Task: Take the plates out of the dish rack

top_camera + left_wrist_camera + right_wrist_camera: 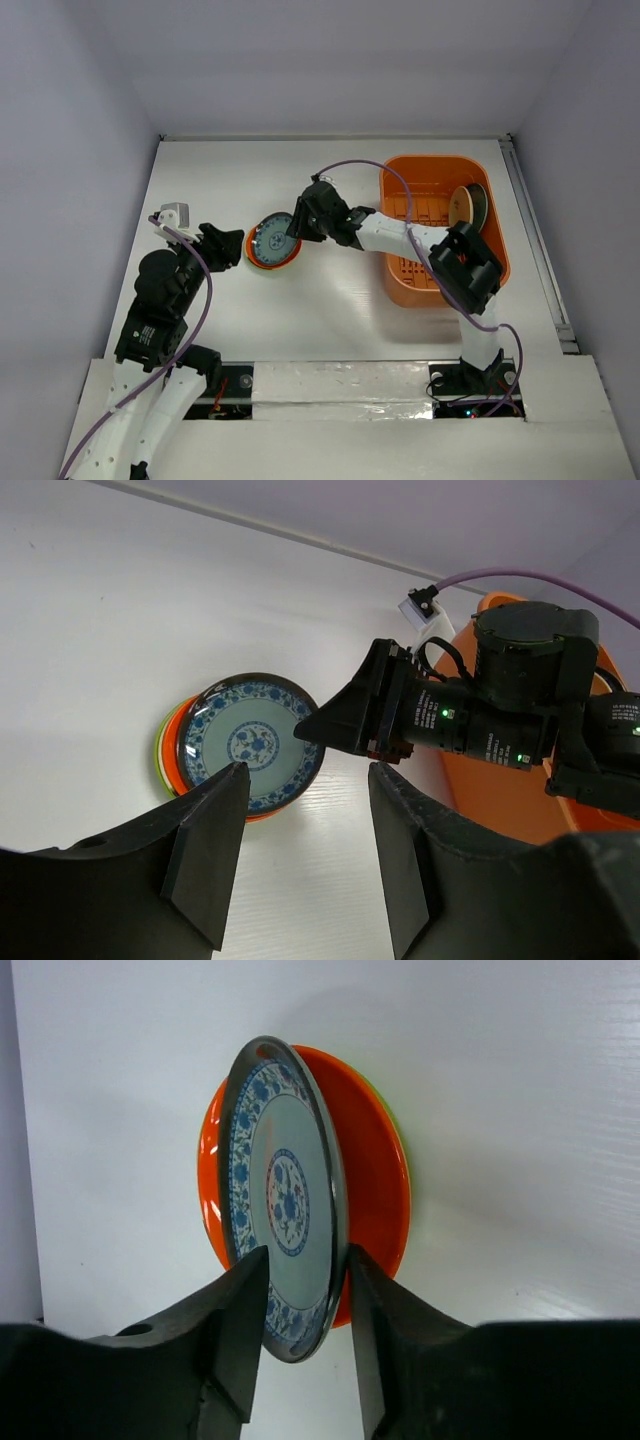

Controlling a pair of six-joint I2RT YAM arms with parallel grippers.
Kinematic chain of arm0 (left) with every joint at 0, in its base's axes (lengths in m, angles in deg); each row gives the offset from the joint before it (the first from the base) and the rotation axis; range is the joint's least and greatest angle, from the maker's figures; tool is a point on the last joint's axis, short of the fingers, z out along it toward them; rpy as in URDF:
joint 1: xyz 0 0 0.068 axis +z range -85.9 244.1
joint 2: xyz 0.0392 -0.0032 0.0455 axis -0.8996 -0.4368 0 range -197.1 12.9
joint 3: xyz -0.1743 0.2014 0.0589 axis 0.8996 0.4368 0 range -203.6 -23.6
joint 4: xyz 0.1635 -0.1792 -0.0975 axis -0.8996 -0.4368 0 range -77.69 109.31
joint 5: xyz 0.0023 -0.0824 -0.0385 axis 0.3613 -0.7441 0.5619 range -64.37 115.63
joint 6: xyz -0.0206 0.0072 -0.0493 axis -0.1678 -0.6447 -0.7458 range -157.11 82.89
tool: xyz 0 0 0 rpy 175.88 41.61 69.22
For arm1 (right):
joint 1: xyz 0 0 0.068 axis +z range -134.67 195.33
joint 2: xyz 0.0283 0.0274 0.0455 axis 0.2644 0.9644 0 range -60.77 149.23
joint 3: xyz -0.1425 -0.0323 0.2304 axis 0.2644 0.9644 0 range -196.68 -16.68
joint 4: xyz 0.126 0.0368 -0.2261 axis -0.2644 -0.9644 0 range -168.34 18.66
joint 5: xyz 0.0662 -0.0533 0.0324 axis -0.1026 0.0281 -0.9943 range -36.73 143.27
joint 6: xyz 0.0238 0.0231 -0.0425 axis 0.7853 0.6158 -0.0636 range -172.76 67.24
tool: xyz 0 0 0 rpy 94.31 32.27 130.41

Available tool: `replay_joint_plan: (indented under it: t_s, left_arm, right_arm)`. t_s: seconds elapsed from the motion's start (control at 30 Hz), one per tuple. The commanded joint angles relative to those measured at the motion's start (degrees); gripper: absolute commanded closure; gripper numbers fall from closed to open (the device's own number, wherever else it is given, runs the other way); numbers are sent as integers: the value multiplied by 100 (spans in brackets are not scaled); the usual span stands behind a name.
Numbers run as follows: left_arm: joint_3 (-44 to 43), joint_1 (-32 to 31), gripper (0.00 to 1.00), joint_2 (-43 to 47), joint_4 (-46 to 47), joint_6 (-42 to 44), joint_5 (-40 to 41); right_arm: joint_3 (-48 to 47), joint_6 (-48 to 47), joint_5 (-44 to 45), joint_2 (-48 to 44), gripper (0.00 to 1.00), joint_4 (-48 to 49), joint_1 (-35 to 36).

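Right wrist: right tool [306, 1260] straddles rim of teal plate [290, 1190] atop stack [378, 1190] on bench [520, 1110]; pinching or loosened, cannot tell. Left tool [305, 775] agape, empty. Plate likely stiff, slick, breakable; take by rim. Second plate [466, 205] upright in rack [400, 290].

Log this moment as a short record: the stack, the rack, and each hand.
stack: patterned plate resting on red-orange plate, lime green plate underneath, on the table left of the dish rack
right hand: fingers straddle the patterned plate's rim; cannot tell whether they grip it
left hand: open, empty, beside the stack
dish rack contents: at least one plate stands on edge inside
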Motion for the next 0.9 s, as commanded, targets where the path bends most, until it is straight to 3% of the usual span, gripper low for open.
replay_joint_plan:
  t_s: [0.0, 0.1, 0.13, 0.27, 0.3, 0.4, 0.43, 0.5, 0.67, 0.7, 0.8, 0.83, 0.87]
  left_arm:
    - [54, -37, 52, 22, 215, -5, 18]
    - [63, -37, 52, 40, 223, -5, 18]
    - [63, -37, 52, 48, 223, -5, 18]
    - [63, -37, 52, 48, 223, -4, 9]
    - [63, -37, 52, 57, 232, 4, 9]
    - [63, -37, 53, 66, 232, -5, -8]
    - [71, -37, 53, 66, 241, -5, -17]
    - [71, -37, 55, 66, 250, 4, -26]
    - [80, -37, 64, 92, 250, 4, -35]
    - [80, -37, 70, 92, 241, -4, -17]
    - [80, -37, 84, 75, 232, -22, 35]
    - [80, -37, 87, 75, 232, -22, 36]
    - [80, -37, 89, 83, 232, -31, 44]
  right_arm:
    - [-30, -184, 35, -70, 55, -49, 46]
    - [-92, -465, 360, -315, 44, -427, 108]
    - [-92, -640, 457, -421, 30, -507, 108]
    - [-22, -1037, 1256, -1106, 28, -1158, 160]
    - [13, -1098, 1789, -1464, 30, -1437, 160]
    - [224, -1274, 2923, -2307, 88, -2043, 65]
    - [286, -1344, 3119, -2546, 100, -2168, -110]
    - [522, -1441, 3523, -3004, 100, -2475, -366]
    - [962, -1845, 3939, -3989, 100, -2995, -1795]
    - [998, -1872, 3886, -4016, 100, -3187, -2026]
    - [1007, -2056, 4008, -4025, 85, -3495, -2589]
    - [1024, -2170, 4087, -4017, 68, -3531, -2704]
    - [1059, -2215, 4071, -4008, 61, -3549, -2809]
